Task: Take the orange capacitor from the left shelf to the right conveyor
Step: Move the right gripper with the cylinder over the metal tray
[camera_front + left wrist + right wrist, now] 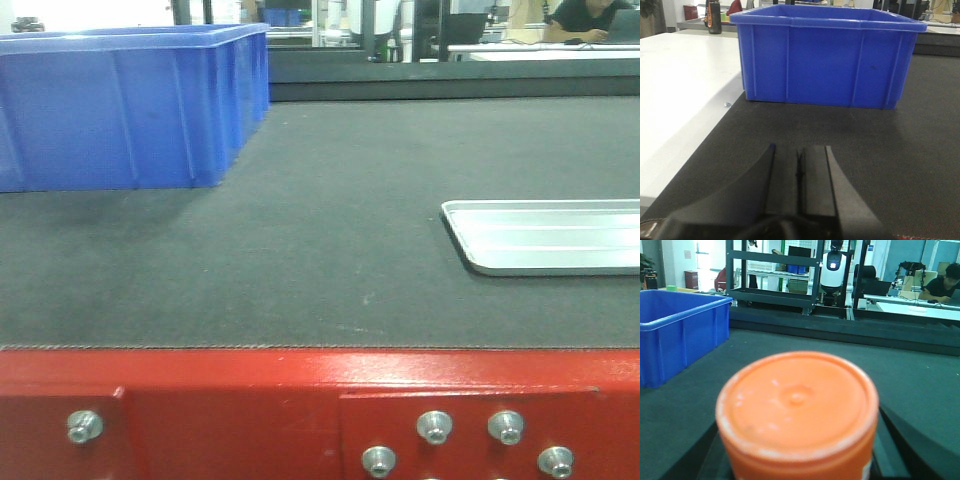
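Note:
The orange capacitor (797, 400) fills the lower middle of the right wrist view, its round top end facing the camera. My right gripper (800, 460) is shut on it, and a dark finger (912, 450) shows on each side. It hangs over the right conveyor (920, 385), whose dark belt (300, 250) and red bolted front frame (250, 400) show in the front view. Neither the capacitor nor an arm appears in that front view. My left gripper (800, 155) is shut on nothing, low over the belt (890, 165). The left shelf is out of view.
A blue crate (120, 110) stands on the belt at the back left, straight ahead of the left gripper (825, 55). A shallow silver tray (550, 235) lies on the belt at the right. A white table (675, 90) borders the belt's left edge.

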Motion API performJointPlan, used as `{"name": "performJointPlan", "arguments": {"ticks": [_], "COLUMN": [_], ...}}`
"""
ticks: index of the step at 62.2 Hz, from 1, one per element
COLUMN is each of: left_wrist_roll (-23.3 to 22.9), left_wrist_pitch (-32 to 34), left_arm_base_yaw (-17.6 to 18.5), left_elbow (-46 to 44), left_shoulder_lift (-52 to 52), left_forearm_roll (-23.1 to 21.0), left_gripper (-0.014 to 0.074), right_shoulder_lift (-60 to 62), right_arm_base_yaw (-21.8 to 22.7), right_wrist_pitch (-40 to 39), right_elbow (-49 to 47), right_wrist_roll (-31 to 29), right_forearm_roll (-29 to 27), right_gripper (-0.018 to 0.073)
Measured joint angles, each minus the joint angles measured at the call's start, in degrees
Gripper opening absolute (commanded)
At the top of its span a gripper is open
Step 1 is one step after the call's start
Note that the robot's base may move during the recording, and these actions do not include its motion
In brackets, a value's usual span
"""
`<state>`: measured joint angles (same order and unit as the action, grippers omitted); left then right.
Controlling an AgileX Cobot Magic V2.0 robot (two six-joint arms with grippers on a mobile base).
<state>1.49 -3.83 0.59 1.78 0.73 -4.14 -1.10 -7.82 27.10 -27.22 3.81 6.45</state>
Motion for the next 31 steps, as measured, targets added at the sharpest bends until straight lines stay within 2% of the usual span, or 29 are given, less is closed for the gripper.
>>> {"name": "performJointPlan", "arguments": {"ticks": [31], "left_wrist_roll": [0.0], "left_wrist_pitch": [0.0], "left_arm_base_yaw": [0.0], "left_elbow": [0.0], "left_shoulder_lift": [0.0], "left_forearm_roll": [0.0], "left_gripper": [-0.0127], "right_shoulder_lift": [0.0], "right_arm_base_yaw": [0.0], "right_wrist_pitch": [0.0], "right_elbow": [0.0], "right_wrist_roll": [0.0], "right_forearm_roll": [0.0], "right_gripper": [0.0108]}}
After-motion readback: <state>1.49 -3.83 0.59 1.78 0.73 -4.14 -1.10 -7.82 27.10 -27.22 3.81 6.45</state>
